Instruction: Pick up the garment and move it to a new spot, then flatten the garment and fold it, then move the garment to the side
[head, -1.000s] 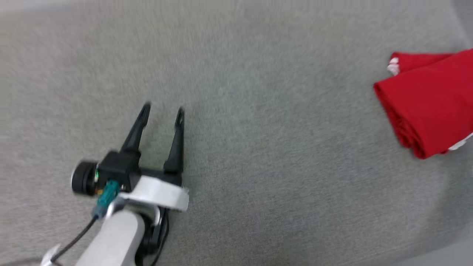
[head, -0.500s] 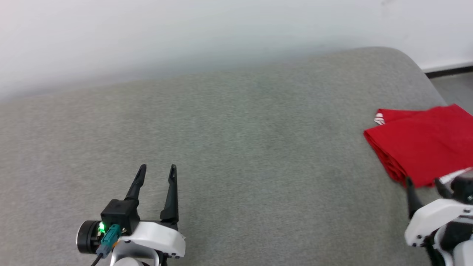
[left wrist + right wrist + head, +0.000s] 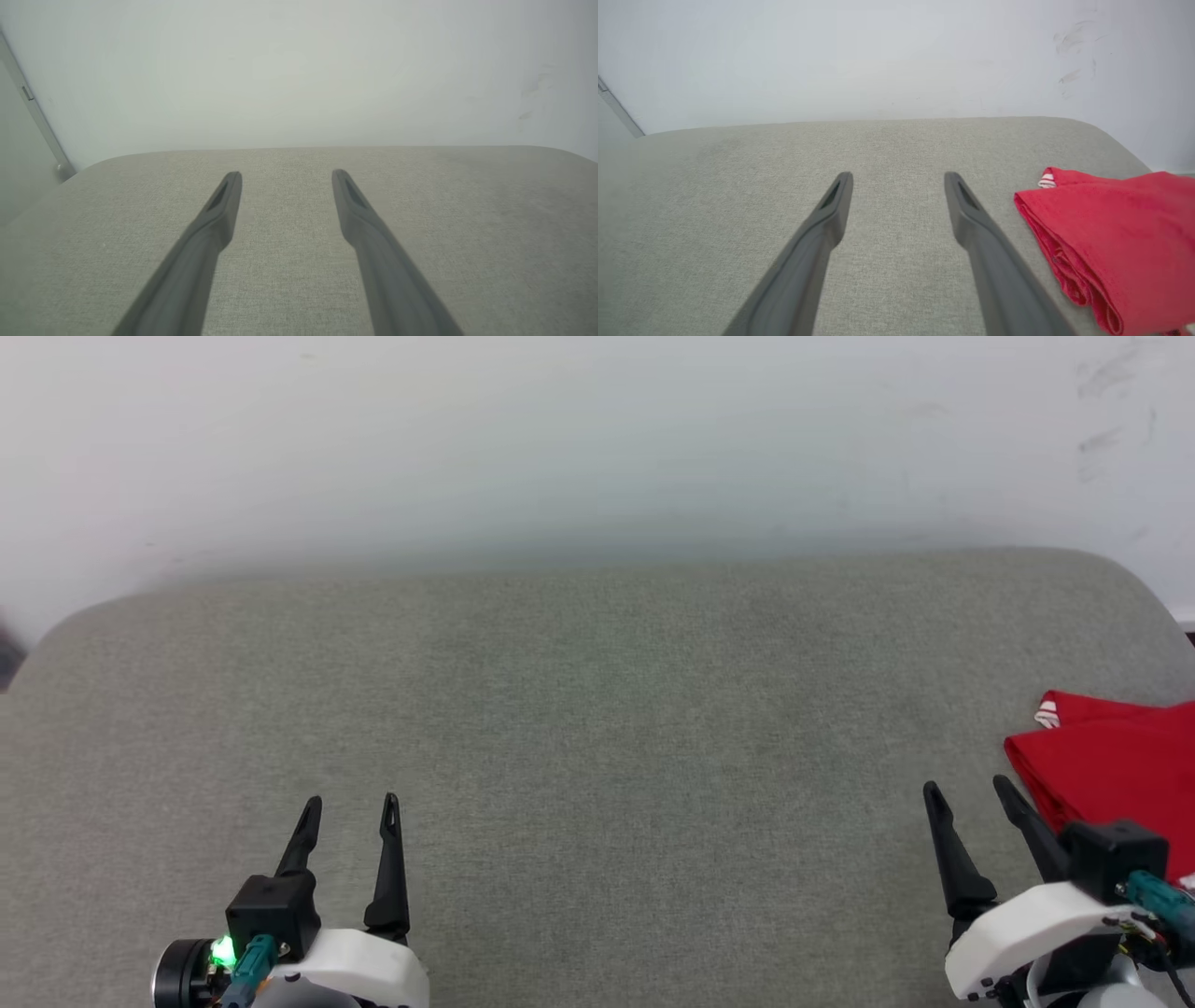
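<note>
Already the garment [image 3: 1111,775] lies folded at the right end of the cushion [image 3: 597,709], close to its rounded far corner and cut off by the head view's right edge. It sits to the right of the right gripper [image 3: 964,786], near that arm's outer finger. The right wrist view shows a strip of bare cushion between finger and cloth, so they are apart, not touching. The bundle's thick folded edge faces the jaws and slants from the far corner back toward the robot's right, so its long axis seems to run roughly alongside the fingers, angled somewhat outward. A bit of red-and-white striped trim peeks out at the far corner.

Both pairs of jaws are spread wide with nothing between them and point toward the wall [image 3: 597,448]. The left gripper [image 3: 352,799] hovers high over the left part of the cushion, well apart from the cloth, so the right arm is plainly the nearer one. By my reading the folding is done and the garment is at the side; any further nudge would fall to the right arm, swinging outward to meet that folded edge.

The cushion is grey woven fabric, soft-looking, with rounded corners. Behind it stands a plain white wall with faint scuffs [image 3: 1069,37] toward the right.
</note>
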